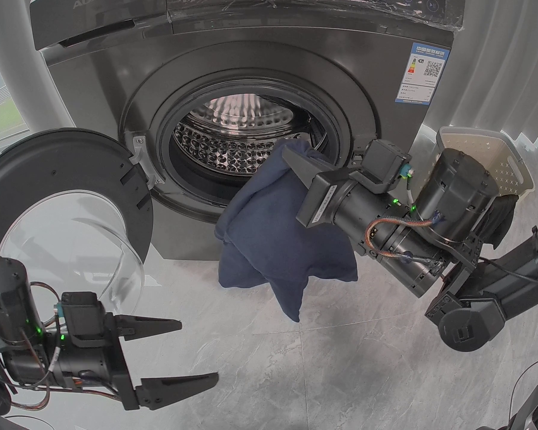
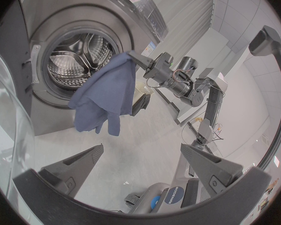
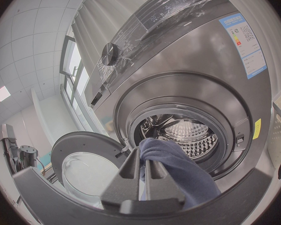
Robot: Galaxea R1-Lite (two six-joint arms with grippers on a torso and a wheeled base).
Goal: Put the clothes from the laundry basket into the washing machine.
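A dark blue garment (image 1: 281, 234) hangs in front of the washing machine's open drum (image 1: 239, 135), its top corner pinched by my right gripper (image 1: 290, 155), which is shut on it at the lower right of the door opening. The cloth drapes down over the front rim toward the floor. The same garment (image 2: 106, 94) (image 3: 181, 169) shows in both wrist views, with the right gripper (image 3: 144, 163) closed on its upper edge. My left gripper (image 1: 188, 353) is at the left, well above the floor, open and holding nothing. The laundry basket (image 1: 496, 156) stands right of the machine with dark clothing (image 1: 499, 216) over its side.
The round glass door (image 1: 60, 210) is swung wide open to the left, just above my left arm. Grey tiled floor (image 1: 341, 359) lies in front of the machine. A white curtain (image 1: 508, 49) hangs behind the basket.
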